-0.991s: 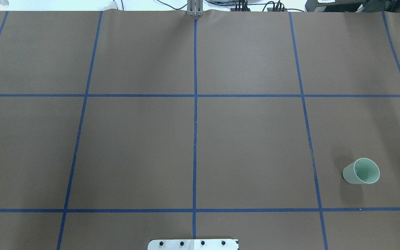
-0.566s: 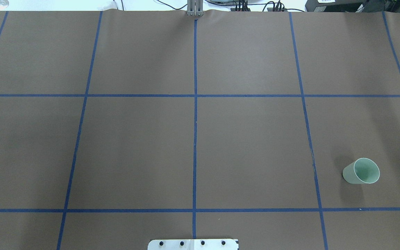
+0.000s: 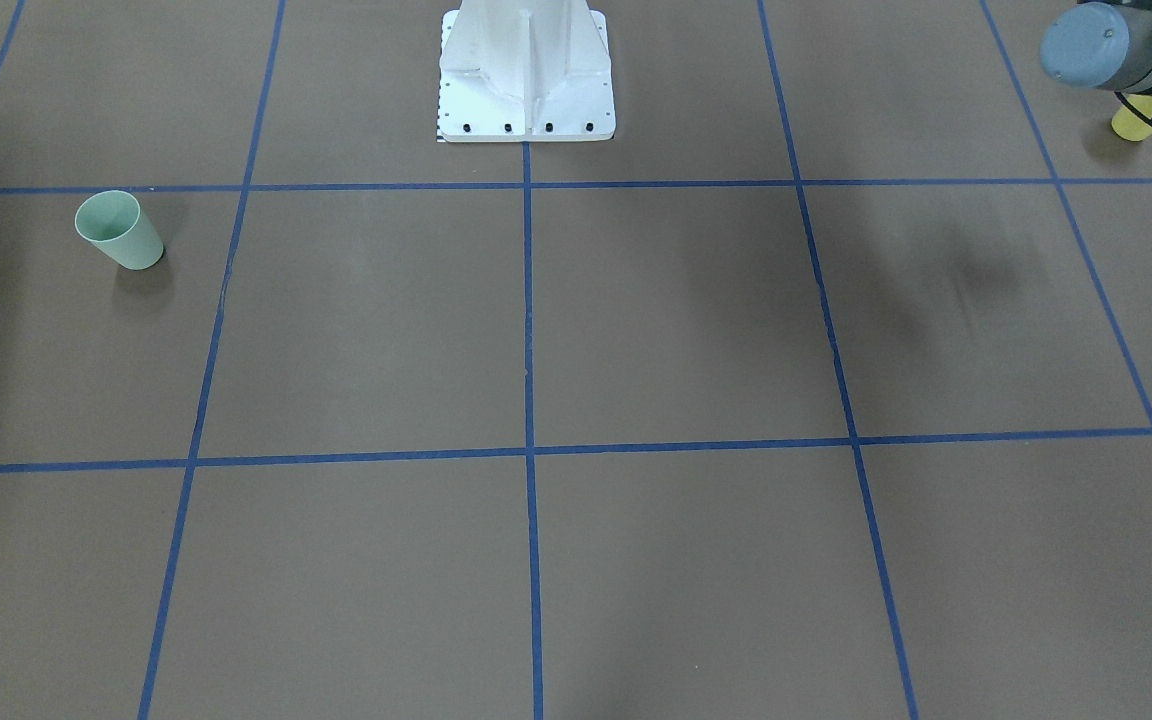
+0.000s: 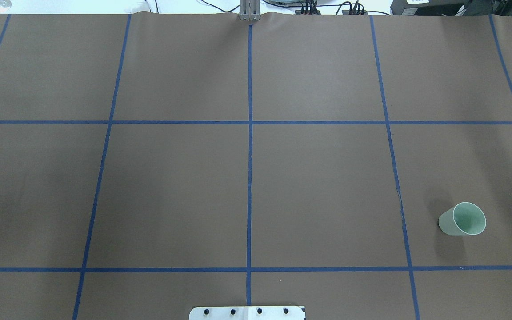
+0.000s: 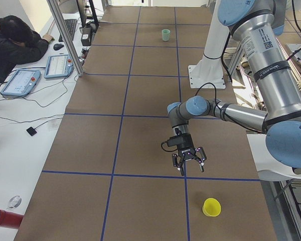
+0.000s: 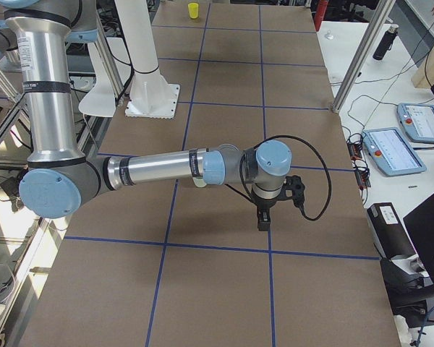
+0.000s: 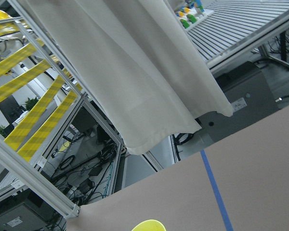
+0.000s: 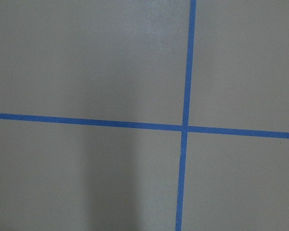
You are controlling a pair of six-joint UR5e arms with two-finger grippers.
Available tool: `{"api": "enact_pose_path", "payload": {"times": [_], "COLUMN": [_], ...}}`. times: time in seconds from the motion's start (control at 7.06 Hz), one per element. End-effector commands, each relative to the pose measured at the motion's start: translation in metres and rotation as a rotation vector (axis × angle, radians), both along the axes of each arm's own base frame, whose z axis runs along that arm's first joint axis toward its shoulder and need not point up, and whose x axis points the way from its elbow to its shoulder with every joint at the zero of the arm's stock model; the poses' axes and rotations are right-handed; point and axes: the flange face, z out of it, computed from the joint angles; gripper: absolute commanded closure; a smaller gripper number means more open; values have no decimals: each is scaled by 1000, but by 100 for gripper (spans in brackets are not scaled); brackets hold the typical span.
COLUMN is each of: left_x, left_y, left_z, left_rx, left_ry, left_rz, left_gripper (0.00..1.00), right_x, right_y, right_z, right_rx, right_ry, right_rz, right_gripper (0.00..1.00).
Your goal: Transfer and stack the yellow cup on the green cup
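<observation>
Cup [image 5: 211, 207]: bright yellow, seemingly upright.

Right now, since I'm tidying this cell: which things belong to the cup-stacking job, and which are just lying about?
Job:
- yellow cup
- green cup
- left gripper, close to the yellow cup

Lying about, on the side bench:
- control pendant
- keyboard
- mouse
- red cylinder

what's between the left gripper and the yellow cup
Only bare table and a blue tape line separate left gripper from yellow cup, in the exterior left view.
</observation>
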Motion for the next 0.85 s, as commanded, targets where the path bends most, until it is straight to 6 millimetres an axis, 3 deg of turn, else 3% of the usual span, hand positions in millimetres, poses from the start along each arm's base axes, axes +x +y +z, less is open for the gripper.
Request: {"api": "enact_pose_path", "payload": {"times": [0.0,0.57,0.71], "left_x": [20,94,94], "left_y": [11,30,33], "left_z": [48,103,113], "left_rx": [14,-1,-1], "left_ry": [-92,-207,-233], "left_rz": [-102,-255,-257], "left_gripper": [0,0,0], "right_x": [-4,-8,-9], "right_y": [-1,-7,-7], "right_z": [-2,-9,-9], "right_rx": [3,17,18], "right_ry": [-7,0,0], "right_rz": [-8,-15,-17], "right_gripper": [0,0,0]}}
